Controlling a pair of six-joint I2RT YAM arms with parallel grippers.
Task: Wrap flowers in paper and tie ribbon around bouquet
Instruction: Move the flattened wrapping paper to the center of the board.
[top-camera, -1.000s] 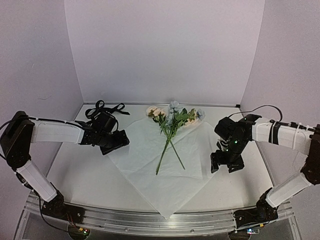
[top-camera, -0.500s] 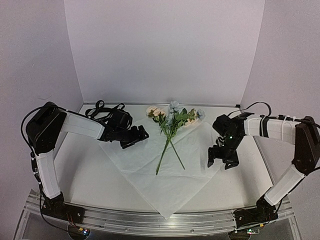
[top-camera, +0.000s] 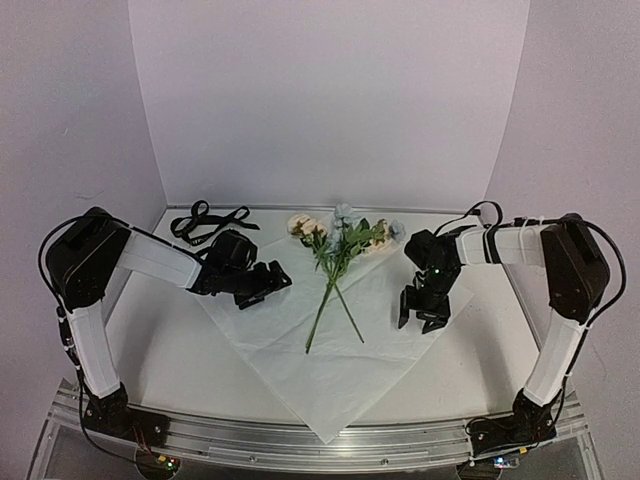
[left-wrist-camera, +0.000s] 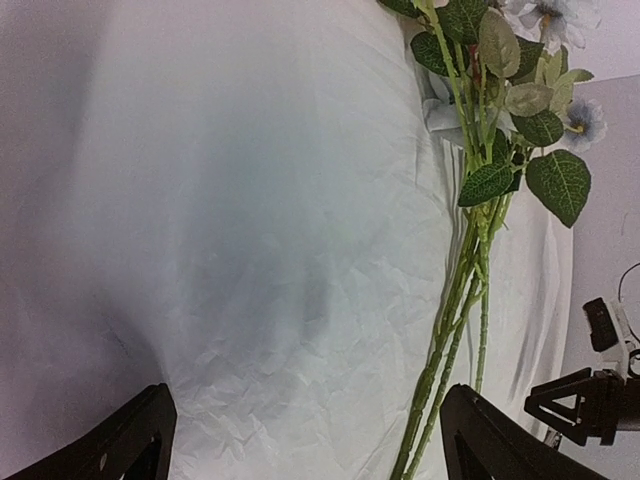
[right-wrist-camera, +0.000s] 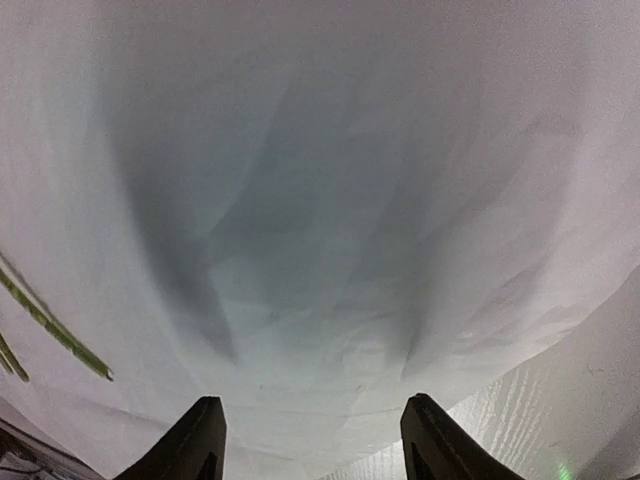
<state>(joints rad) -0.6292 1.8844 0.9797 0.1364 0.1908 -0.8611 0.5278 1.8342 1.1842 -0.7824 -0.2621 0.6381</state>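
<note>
The flowers (top-camera: 338, 240), peach and pale blue blooms on long green stems, lie on the paper (top-camera: 300, 350), a white sheet spread cornerwise on the table. The black ribbon (top-camera: 205, 218) lies loose at the back left. My left gripper (top-camera: 268, 283) hovers low over the sheet's left part, open, with the paper (left-wrist-camera: 250, 250) between its fingers and the stems (left-wrist-camera: 462, 290) by its right finger. My right gripper (top-camera: 420, 318) sits at the sheet's right corner, open, jaws pointing down astride the crumpled paper (right-wrist-camera: 330, 200). Stem ends (right-wrist-camera: 50, 330) show at the left of the right wrist view.
Lilac walls close the table at the back and both sides. Bare tabletop (right-wrist-camera: 570, 400) shows just beyond the paper's edge under the right gripper. The right gripper (left-wrist-camera: 590, 400) shows at the far edge of the left wrist view. A metal rail (top-camera: 300, 445) runs along the near edge.
The left gripper swung inward over the paper's left part. The right gripper moved left onto the right corner and its jaws narrowed. Paper and flowers slid slightly left.
</note>
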